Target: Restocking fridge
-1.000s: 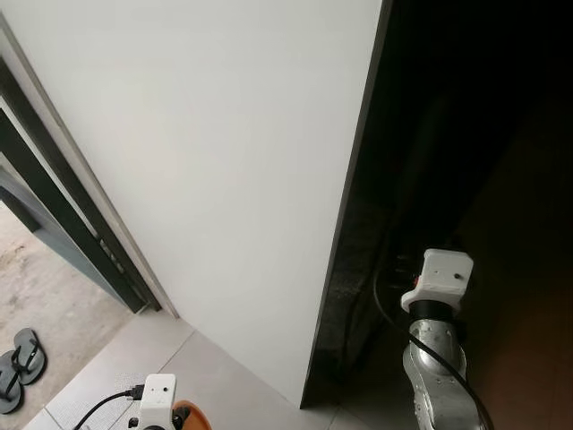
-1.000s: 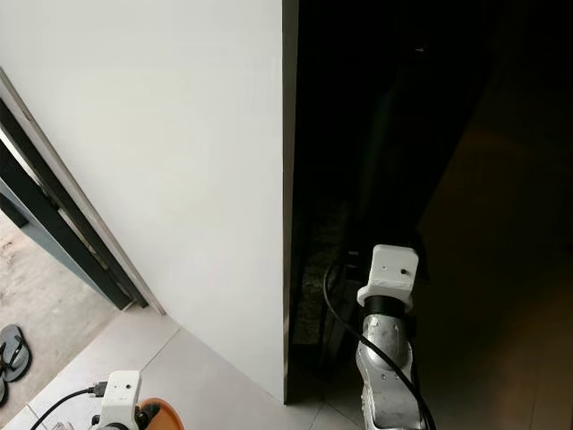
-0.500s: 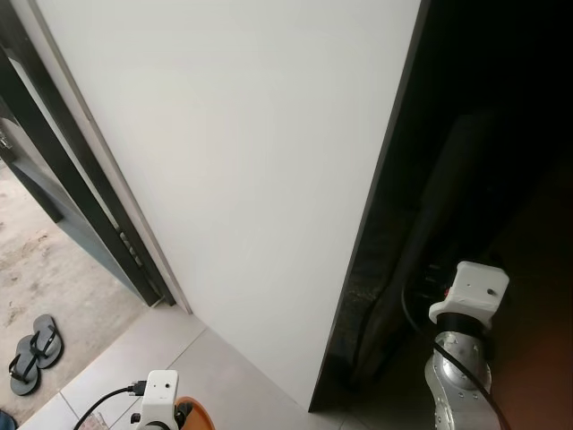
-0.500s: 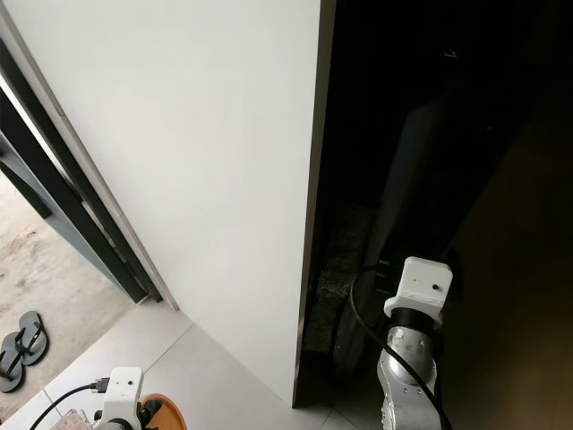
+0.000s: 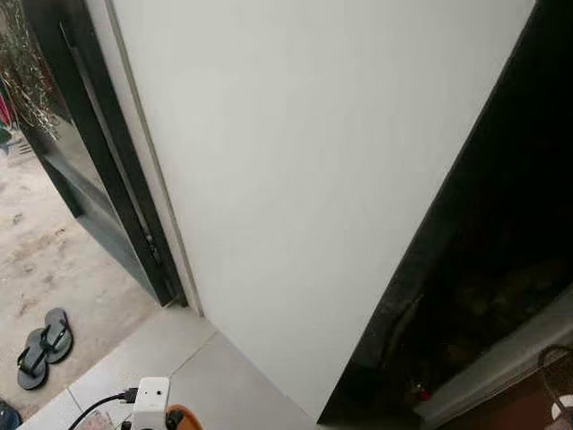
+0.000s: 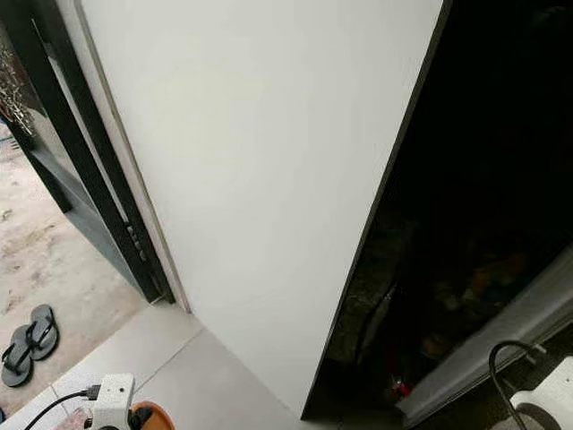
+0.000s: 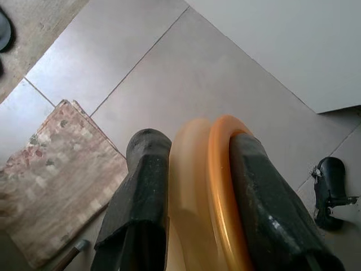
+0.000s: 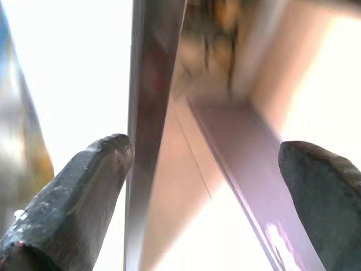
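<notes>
— Fridge interior (image 6: 483, 269)? 
— Dark, contents blurred; white door (image 5: 304, 179) ajar.

— Left gripper (image 7: 194, 169)? 
— Low over floor tiles (image 7: 186, 73), clenched on an orange-rimmed object (image 7: 217, 186), cut off.

— Right gripper (image 8: 208, 186)? 
— Fingers spread, beside the door edge.

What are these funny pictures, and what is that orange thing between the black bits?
A walking robot took them. Two come from cameras on its head, looking down at a big white panel, a dark gap beside it, grey floor tiles and sandals outside. The other two come from cameras on its wrists. The black bits are fingers. The left hand pinches an orange ring-shaped thing; I cannot tell what it is. The right hand is open, holding nothing.
</notes>
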You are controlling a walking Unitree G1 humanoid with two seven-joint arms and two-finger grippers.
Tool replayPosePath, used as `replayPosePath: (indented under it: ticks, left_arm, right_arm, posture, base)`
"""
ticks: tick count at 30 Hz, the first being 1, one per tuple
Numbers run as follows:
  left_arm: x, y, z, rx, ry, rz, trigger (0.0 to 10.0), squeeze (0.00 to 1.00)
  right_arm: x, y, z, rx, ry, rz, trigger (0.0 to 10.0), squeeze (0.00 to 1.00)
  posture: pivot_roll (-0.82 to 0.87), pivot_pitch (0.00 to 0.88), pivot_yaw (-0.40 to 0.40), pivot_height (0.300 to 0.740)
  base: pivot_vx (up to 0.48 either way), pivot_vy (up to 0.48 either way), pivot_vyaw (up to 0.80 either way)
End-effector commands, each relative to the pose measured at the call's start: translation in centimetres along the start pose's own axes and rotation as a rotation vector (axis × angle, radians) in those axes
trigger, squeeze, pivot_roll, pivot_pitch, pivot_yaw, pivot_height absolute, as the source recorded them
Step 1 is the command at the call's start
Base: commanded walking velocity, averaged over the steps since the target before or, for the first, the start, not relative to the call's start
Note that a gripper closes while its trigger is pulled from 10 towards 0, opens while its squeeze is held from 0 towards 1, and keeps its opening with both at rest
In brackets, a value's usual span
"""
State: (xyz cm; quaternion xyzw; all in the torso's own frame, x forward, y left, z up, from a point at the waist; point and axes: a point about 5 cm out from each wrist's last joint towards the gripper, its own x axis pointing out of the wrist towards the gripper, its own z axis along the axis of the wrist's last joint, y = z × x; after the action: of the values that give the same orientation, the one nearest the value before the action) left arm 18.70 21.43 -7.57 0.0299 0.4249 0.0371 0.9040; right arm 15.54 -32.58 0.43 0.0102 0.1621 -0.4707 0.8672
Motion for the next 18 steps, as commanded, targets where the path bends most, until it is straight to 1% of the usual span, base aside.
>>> replayPosePath:
  ticks: [1,2,6,7,8,9,10,11,12,15,16,17,18]
  left_arm:
    - [-0.4,-0.7,-2.0,0.004,0.084,-0.024,10.0,0.00]
    - [-0.3,-0.7,-1.9,0.003,0.082,-0.023,10.0,0.00]
    - [-0.3,-0.6,-1.7,0.003,0.081,-0.022,10.0,0.00]
    - [-0.3,-0.6,-1.7,0.004,0.081,-0.022,10.0,0.00]
    - [-0.2,-0.5,-1.6,0.004,0.080,-0.020,10.0,0.00]
    - [-0.2,-0.5,-1.6,0.003,0.079,-0.019,10.0,0.00]
    - [-0.2,-0.5,-1.5,0.002,0.078,-0.018,10.0,0.00]
    - [-0.2,-0.5,-1.5,-0.001,0.076,-0.018,10.0,0.00]
    - [-0.2,-0.4,-1.5,-0.003,0.076,-0.018,10.0,0.00]
    - [-0.2,-0.4,-1.5,-0.003,0.076,-0.020,10.0,0.00]
    - [-0.2,-0.4,-1.6,0.002,0.078,-0.019,10.0,0.00]
    - [-0.2,-0.4,-1.6,0.005,0.080,-0.019,10.0,0.00]
    - [-0.3,-0.3,-1.7,0.012,0.085,-0.017,10.0,0.00]
  right_arm:
    - [0.1,1.1,-0.3,0.016,0.026,0.066,10.0,0.00]
    - [-0.3,2.4,-2.4,-0.008,0.131,0.174,10.0,0.00]
    - [-1.0,3.6,-4.8,-0.049,0.255,0.283,10.0,0.00]
    - [-1.4,3.9,-5.6,-0.066,0.297,0.326,10.0,0.00]
    - [-2.6,4.6,-7.5,-0.111,0.398,0.416,10.0,0.00]
    - [-3.1,4.8,-8.2,-0.129,0.432,0.450,10.0,0.00]
    - [-3.4,4.9,-8.6,-0.147,0.453,0.473,10.0,0.00]
    - [-4.4,5.1,-9.7,-0.209,0.502,0.529,10.0,0.00]
    - [-5.0,5.1,-10.3,-0.245,0.533,0.565,10.0,0.00]
    - [-6.5,4.5,-12.0,-0.376,0.606,0.628,10.0,0.00]
    - [-7.1,4.2,-12.6,-0.436,0.622,0.653,10.0,0.00]
    - [-7.2,4.2,-12.7,-0.447,0.623,0.658,10.0,0.00]
    - [-7.4,4.1,-12.9,-0.422,0.640,0.645,10.0,0.00]
  posture:
    - [-0.09,0.047,-0.013,0.740]
    - [-0.09,0.047,-0.010,0.740]
    - [-0.09,0.044,-0.006,0.740]
    - [-0.09,0.043,-0.004,0.740]
    - [-0.09,0.040,-0.001,0.740]
    - [-0.09,0.040,-0.001,0.740]
    - [-0.09,0.039,-0.001,0.740]
    - [-0.09,0.035,0.000,0.740]
    - [-0.09,0.033,0.002,0.740]
    - [-0.07,0.027,0.003,0.740]
    - [-0.07,0.021,0.004,0.740]
    - [-0.07,0.021,0.004,0.740]
    - [-0.07,0.017,0.006,0.740]
  base:
    - [0.000,0.000,0.00]
    - [0.000,0.000,0.00]
    - [0.000,0.000,0.00]
    - [0.000,0.000,0.00]
    - [0.000,0.000,0.00]
    - [0.000,0.000,0.00]
    - [0.000,0.000,0.00]
    - [0.000,0.000,0.00]
    - [0.000,0.000,0.00]
    - [0.000,0.000,0.00]
    - [0.000,0.000,0.00]
    - [0.000,0.000,0.00]
    - [0.000,0.000,0.00]
